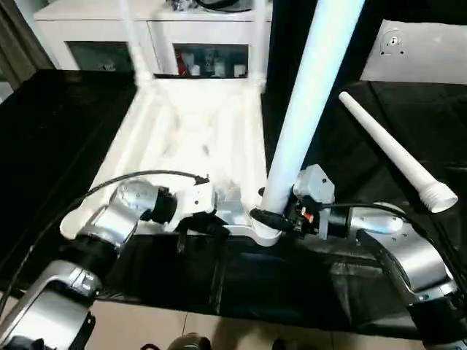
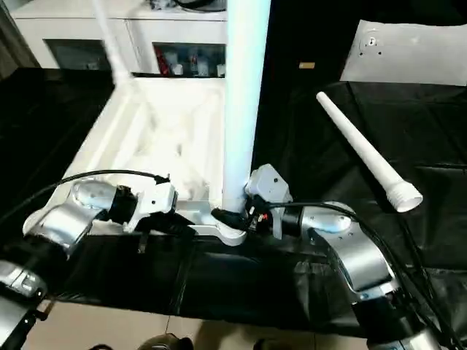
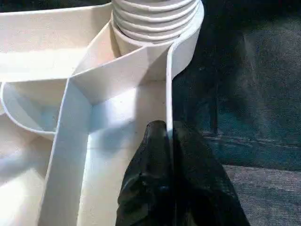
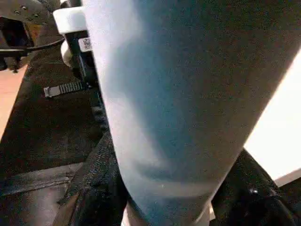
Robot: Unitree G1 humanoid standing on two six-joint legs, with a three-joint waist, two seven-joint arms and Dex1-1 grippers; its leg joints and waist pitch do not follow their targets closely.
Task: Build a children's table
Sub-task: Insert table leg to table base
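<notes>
The white tabletop [image 1: 190, 138] lies upside down on black cloth, ribs facing up. Thin legs [image 1: 133, 36] stand blurred at its two far corners. A third leg [image 1: 306, 95] stands upright in the near right corner socket [image 1: 264, 235], its ridged end [image 3: 155, 19] seated in the ring. My right gripper [image 1: 273, 219] is shut around the base of this leg [image 4: 178, 94], one black finger [image 4: 94, 188] on each side. My left gripper [image 3: 169, 141] is shut on the tabletop's thin near rim [image 3: 168, 94], left of that socket. Another leg [image 1: 394, 153] lies loose on the cloth to the right.
A white cabinet with glass doors [image 1: 168, 36] stands behind the tabletop. A flat white board [image 1: 423, 51] leans at the back right. The black cloth [image 1: 44, 146] ends at the near edge, with light floor [image 1: 219, 332] below it.
</notes>
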